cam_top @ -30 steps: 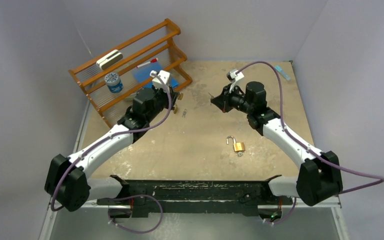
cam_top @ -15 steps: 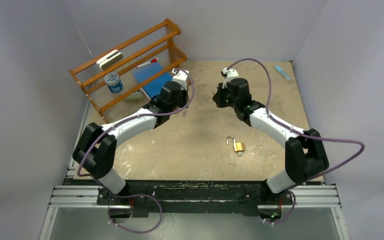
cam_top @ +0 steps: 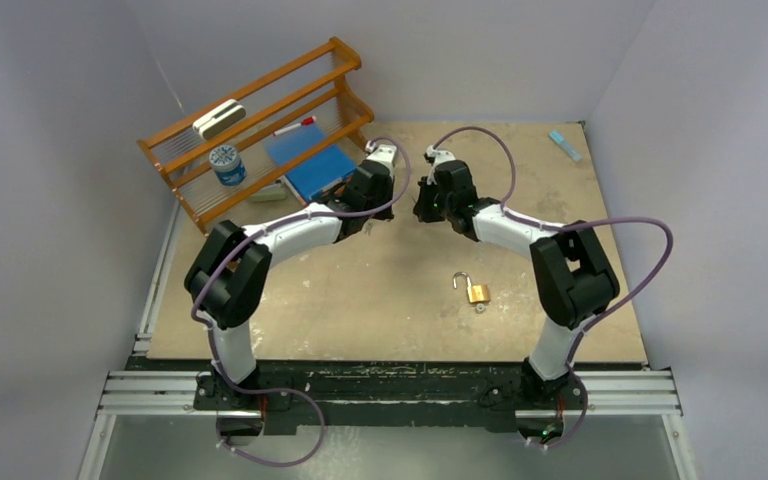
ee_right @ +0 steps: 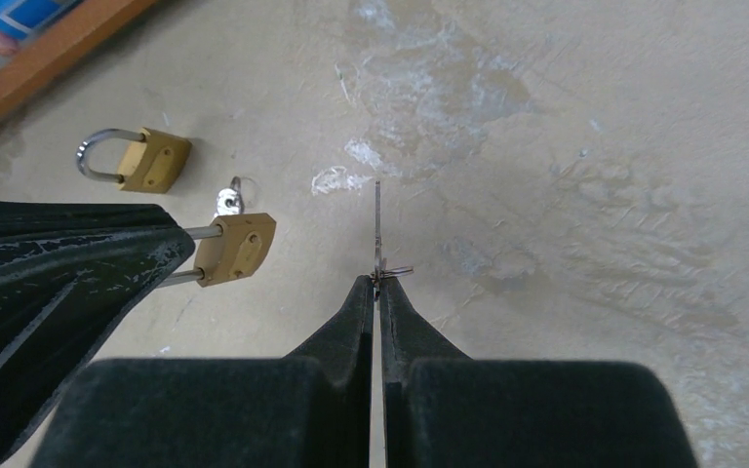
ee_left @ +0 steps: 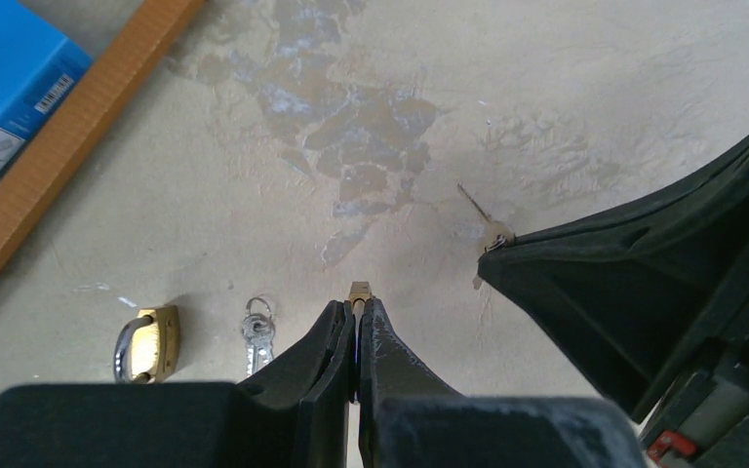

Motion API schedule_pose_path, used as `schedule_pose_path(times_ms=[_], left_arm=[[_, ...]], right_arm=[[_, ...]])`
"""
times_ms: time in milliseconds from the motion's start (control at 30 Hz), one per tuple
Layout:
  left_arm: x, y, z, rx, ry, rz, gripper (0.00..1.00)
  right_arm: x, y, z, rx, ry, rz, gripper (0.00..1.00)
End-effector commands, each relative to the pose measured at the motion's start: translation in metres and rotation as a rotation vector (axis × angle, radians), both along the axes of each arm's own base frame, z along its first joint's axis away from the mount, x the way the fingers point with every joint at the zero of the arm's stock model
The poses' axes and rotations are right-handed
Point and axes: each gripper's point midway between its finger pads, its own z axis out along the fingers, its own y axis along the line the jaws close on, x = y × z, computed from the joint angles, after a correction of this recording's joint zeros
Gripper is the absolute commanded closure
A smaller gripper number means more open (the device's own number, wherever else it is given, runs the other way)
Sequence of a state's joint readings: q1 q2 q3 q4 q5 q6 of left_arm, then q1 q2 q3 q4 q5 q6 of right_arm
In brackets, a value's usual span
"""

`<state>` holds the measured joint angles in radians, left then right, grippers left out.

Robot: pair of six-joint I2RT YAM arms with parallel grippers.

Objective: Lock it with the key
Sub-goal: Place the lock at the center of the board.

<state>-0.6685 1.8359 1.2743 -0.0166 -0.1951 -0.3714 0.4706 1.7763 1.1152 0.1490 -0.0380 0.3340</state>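
While hanging over the table (cam_top: 400, 290), left jaws are squeezing a gold padlock (ee_right: 237, 247) by its loop, right jaws are pinching a thin key (ee_right: 377, 219) just beside it, not touching.

Left arm (cam_top: 295, 228), right arm (cam_top: 510, 224) stretched forward, wrists angled inward; left pincer (ee_left: 356, 310), right pincer (ee_right: 375, 285) clamped tight, tips facing, apart.

— Padlock (ee_right: 237, 247)?
— Brass-gold on the body, silver on the shackle.
— Key (ee_right: 377, 229)?
— Silver-grey.
— Counter (cam_top: 400, 290)?
— Sandy beige, mottled with pale grey-white scuffs.
— Rack (cam_top: 260, 95)?
— Orange-brown wood; bright blue on the box (cam_top: 310, 165).
— Left hand (ee_left: 356, 310), right hand (ee_right: 374, 285)?
— Matte black, both. White and black along the arms (cam_top: 300, 228), purple on the cables (cam_top: 480, 129).
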Motion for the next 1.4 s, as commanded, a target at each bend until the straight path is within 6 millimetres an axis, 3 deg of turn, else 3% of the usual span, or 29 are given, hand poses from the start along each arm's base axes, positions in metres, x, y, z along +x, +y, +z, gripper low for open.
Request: schedule_pose_path(times_ms=[0, 167, 467, 867, 1133, 1367], left_arm=[[0.008, -0.007, 0.006, -0.015, 0.023, 0.046, 1.00], [0.007, -0.006, -0.007, 0.005, 0.058, 0.061, 1.00], [0.006, -0.009, -0.028, 0.050, 0.106, 0.087, 1.00], [0.010, -0.010, -0.036, 0.059, 0.091, 0.107, 1.00], [0.012, -0.004, -0.026, 0.065, 0.060, 0.128, 0.86], [0.011, -0.004, -0.014, 0.043, 0.033, 0.121, 0.72]], right_arm=[[0.007, 0.010, 0.005, 0.030, 0.000, -0.014, 1.00], [0.004, 0.010, -0.012, 0.020, 0.031, -0.014, 1.00], [0.005, 0.012, -0.022, 0.018, 0.053, -0.013, 1.00], [-0.002, 0.018, -0.038, 0.045, 0.110, -0.006, 1.00], [-0.011, 0.018, -0.052, 0.052, 0.166, -0.006, 1.00], [-0.018, 0.016, -0.058, 0.037, 0.195, -0.002, 0.73]])
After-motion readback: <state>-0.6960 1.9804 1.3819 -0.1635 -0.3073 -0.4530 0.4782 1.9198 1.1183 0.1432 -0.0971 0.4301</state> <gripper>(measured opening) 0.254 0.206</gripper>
